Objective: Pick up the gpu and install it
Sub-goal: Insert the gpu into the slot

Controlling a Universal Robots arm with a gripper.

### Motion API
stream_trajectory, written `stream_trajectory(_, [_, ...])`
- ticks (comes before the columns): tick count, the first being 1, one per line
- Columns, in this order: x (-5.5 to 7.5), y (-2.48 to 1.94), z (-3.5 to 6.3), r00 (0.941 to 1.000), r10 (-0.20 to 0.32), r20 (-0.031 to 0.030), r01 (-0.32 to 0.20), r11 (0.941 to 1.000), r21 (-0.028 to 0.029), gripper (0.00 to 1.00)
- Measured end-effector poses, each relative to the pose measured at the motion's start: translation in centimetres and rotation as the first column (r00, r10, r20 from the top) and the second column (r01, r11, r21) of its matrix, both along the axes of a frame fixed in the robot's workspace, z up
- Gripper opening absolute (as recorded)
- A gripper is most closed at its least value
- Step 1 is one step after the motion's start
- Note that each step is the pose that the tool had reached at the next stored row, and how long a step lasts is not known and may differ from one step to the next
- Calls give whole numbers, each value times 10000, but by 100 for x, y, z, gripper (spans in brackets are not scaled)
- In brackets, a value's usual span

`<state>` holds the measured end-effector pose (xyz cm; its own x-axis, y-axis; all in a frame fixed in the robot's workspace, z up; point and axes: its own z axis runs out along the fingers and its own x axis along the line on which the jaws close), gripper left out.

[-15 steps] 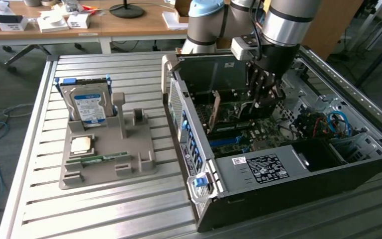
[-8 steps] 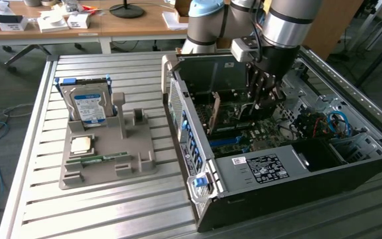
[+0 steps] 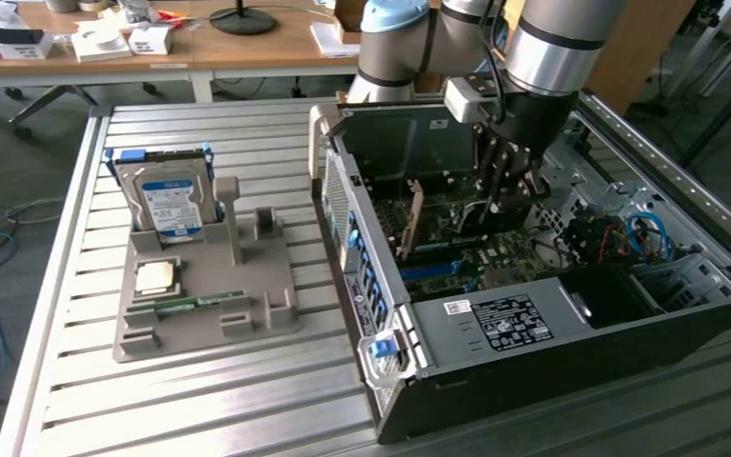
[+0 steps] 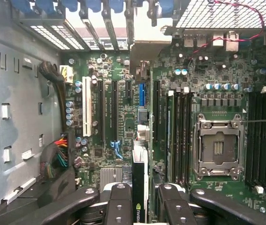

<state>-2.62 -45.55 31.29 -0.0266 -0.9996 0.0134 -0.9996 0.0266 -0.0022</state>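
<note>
The gripper is down inside the open computer case, its dark fingers clamped on either side of the gpu. In the wrist view the card is edge-on, a thin dark board with a green logo near the pads, hanging over the motherboard. Its lower edge runs in line with the long expansion slots. On one flank are a white slot and two black ones; on the other is a bank of memory slots, and beyond it the CPU socket. There is open room there, above low slots on both sides of the card. The case's rear wall, with its row of blue latches, stands ahead of the card's far end. A cable bundle hugs the grey side wall, apart from the card. Out on the slatted table, well apart from the case, the grey holder carries a hard drive and a memory stick.
</note>
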Motion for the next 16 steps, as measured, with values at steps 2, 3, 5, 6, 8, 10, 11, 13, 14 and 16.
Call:
stream_trajectory(2, [-1, 0, -9, 10000, 1, 0, -1, 10000, 1, 26])
stream_trajectory(3, [-4, 0, -16, 10000, 0, 0, 0, 10000, 1, 26])
stream_trajectory(5, [-9, 0, -31, 10000, 1, 0, -1, 10000, 0, 26])
stream_trajectory(6, [-9, 0, -34, 10000, 2, -1, -2, 10000, -1, 26])
stream_trajectory(8, [-10, 0, -34, 10000, 1, -1, -1, 10000, -4, 26])
stream_trajectory(10, [-15, 0, -36, 10000, -2, -1, 2, 10000, 0, 26])
stream_trajectory(11, [-26, 0, -38, 10000, -3, 1, 3, 10000, 1, 26])
stream_trajectory(13, [-54, 0, -41, 10000, 0, 12, 0, 10000, 9, 26])
stream_trajectory(14, [-62, 0, -41, 10000, 0, 14, 0, 10000, 12, 26])
stream_trajectory(16, [-63, 0, -41, 10000, 0, 15, 0, 10000, 12, 26])
